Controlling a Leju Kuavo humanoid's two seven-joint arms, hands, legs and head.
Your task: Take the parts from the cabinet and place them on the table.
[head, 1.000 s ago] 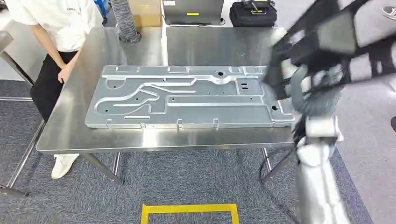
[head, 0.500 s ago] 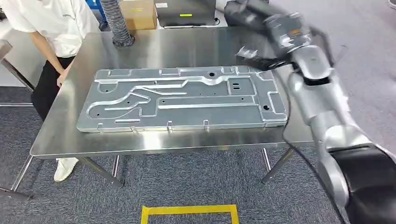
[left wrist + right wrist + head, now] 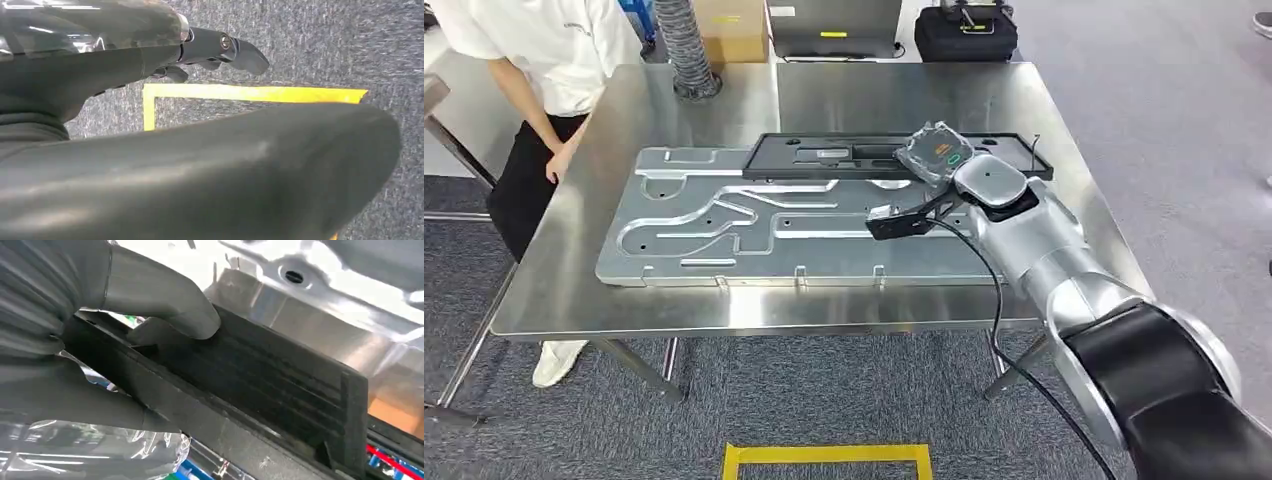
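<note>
A long black plastic part [image 3: 824, 155] lies across the far edge of a large stamped silver panel [image 3: 724, 225] on the steel table [image 3: 874, 95]. My right hand [image 3: 934, 152], wrapped in clear film, grips the part's right portion, and its arm reaches in from the lower right. In the right wrist view the hand [image 3: 100, 315] clamps the black part [image 3: 260, 375] with its thumb on the ribbed face, and the silver panel [image 3: 310, 325] shows just beyond. My left hand [image 3: 220, 47] hangs over the carpet with fingers loosely extended and nothing in them.
A person in a white shirt [image 3: 544, 60] sits at the table's far left corner, one hand near the edge. A ribbed hose [image 3: 682, 50], a cardboard box [image 3: 734, 25] and a black case [image 3: 964, 35] sit behind the table. Yellow floor tape [image 3: 824, 455] marks the carpet before it.
My right arm swung the black part from high at the right down onto the table, where it now rests on the panel's far edge. The view also shifted slightly.
</note>
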